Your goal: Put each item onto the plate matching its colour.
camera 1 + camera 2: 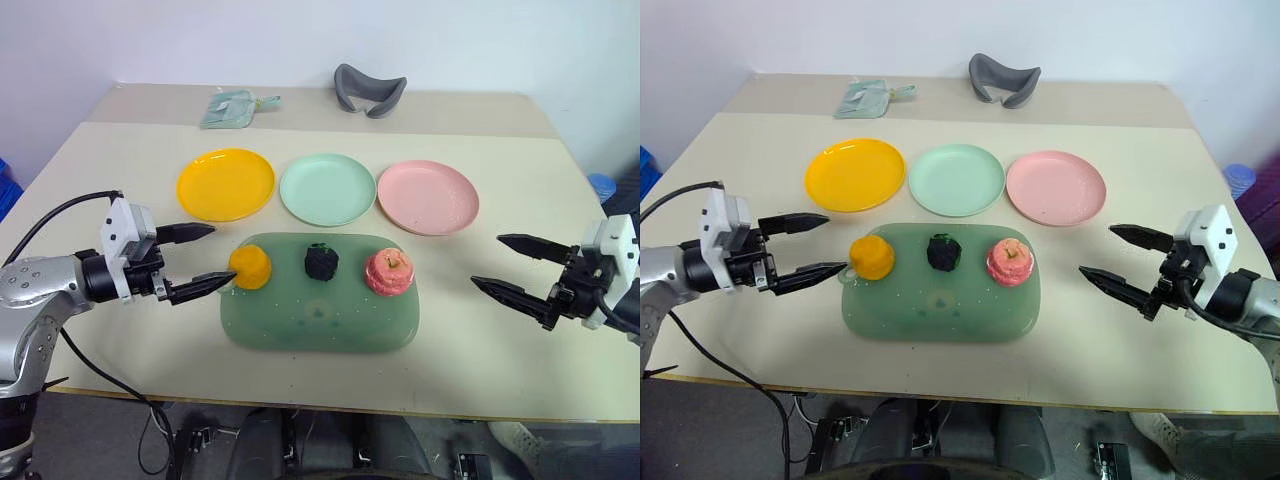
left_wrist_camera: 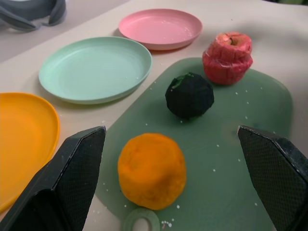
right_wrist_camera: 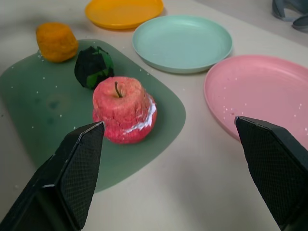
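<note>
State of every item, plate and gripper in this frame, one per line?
Orange lump: on the green tray, unheld.
Dark green lump: on the tray, unheld.
Pink-red apple: upright on the tray.
Yellow-orange plate: empty.
Mint plate: empty.
Pink plate: empty.
Left gripper: open, empty.
Right gripper: open, empty.

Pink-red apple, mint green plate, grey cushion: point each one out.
pink-red apple (image 3: 124, 108), right wrist view, on its front side.
mint green plate (image 1: 327, 189), left eye view, on its bare middle.
grey cushion (image 1: 368, 90), left eye view, on its curved middle.
</note>
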